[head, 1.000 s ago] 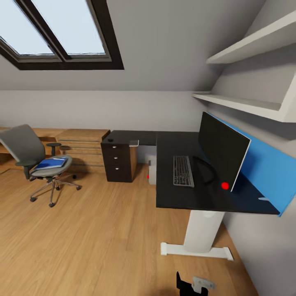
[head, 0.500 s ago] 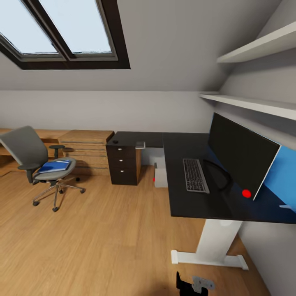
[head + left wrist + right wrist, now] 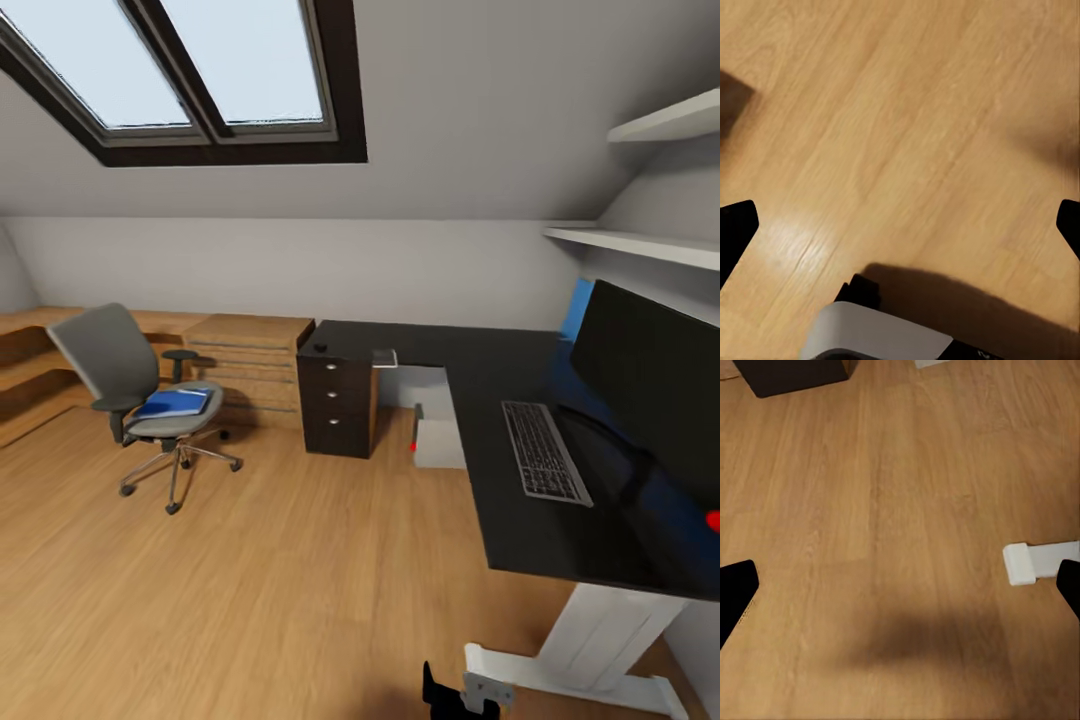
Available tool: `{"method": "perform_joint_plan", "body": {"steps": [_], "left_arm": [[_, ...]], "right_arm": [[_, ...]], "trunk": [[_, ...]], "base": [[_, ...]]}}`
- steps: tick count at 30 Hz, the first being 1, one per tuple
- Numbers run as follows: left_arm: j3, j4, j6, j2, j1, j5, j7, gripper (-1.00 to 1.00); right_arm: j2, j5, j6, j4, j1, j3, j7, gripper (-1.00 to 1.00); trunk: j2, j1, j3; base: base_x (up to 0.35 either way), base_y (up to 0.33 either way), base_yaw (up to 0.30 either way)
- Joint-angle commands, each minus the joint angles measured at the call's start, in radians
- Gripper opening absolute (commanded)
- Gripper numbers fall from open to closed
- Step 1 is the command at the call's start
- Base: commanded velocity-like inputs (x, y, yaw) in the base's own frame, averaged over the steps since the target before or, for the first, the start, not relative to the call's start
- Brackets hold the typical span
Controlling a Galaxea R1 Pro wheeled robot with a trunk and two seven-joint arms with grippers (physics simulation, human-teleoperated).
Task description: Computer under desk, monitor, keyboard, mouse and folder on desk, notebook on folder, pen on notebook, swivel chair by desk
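Folder (image 3: 172,403) on swivel chair (image 3: 130,392), well apart from both hands; left hand (image 3: 900,225) spread, right hand (image 3: 900,589) spread over floor

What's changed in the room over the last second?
Only the camera turned left: the desk, keyboard and monitor slid toward the right edge, while the chair carrying the blue folder sits nearer the middle. Nothing was grabbed or released. Both hands, left and right, hang open over bare floor.

The monitor (image 3: 655,385) is cut off at the edge.
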Motion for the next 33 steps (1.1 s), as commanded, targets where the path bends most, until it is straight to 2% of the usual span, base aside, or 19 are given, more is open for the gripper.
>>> {"method": "perform_joint_plan", "body": {"steps": [1, 3, 13, 17, 23, 29, 33], "left_arm": [[-0.006, -0.002, 0.001, 0.002, 0.0, 0.006, 0.009, 1.0], [-0.006, -0.001, -0.021, 0.003, 0.0, 0.005, 0.01, 1.0], [-0.009, 0.026, -0.047, -0.003, -0.001, 0.001, 0.011, 1.0], [-0.008, 0.026, -0.041, -0.011, 0.0, -0.039, 0.011, 1.0], [-0.008, 0.026, -0.042, -0.012, -0.001, -0.043, 0.015, 1.0], [-0.008, 0.026, -0.043, -0.011, -0.001, -0.044, 0.015, 1.0], [-0.007, 0.026, -0.044, -0.011, -0.001, -0.044, 0.016, 1.0]], "right_arm": [[0.0, -0.002, -0.003, 0.007, -0.001, 0.008, -0.009, 1.0], [0.0, 0.0, -0.003, 0.053, -0.001, 0.01, -0.008, 1.0], [-0.002, 0.002, -0.003, 0.068, -0.001, 0.015, -0.006, 1.0], [0.001, 0.008, -0.003, 0.068, -0.001, 0.031, -0.006, 1.0], [0.001, 0.01, -0.003, 0.068, -0.001, 0.036, -0.006, 1.0], [0.0, 0.01, -0.003, 0.069, -0.001, 0.068, -0.006, 1.0], [0.001, 0.01, -0.003, 0.069, -0.001, 0.071, -0.006, 1.0]], "trunk": [[-0.001, 0.001, -0.001], [-0.001, 0.001, -0.001], [-0.001, 0.001, -0.001], [-0.001, 0.001, -0.001], [-0.001, 0.001, -0.001], [-0.001, 0.001, -0.001], [-0.001, 0.001, -0.001]], "base": [[0.266, 0.234, 0.047], [0.266, 0.234, 0.01], [0.268, 0.229, 0.001], [0.31, 0.147, 0.0], [0.318, 0.136, 0.0], [0.319, 0.135, 0.0], [0.319, 0.135, 0.0]]}}
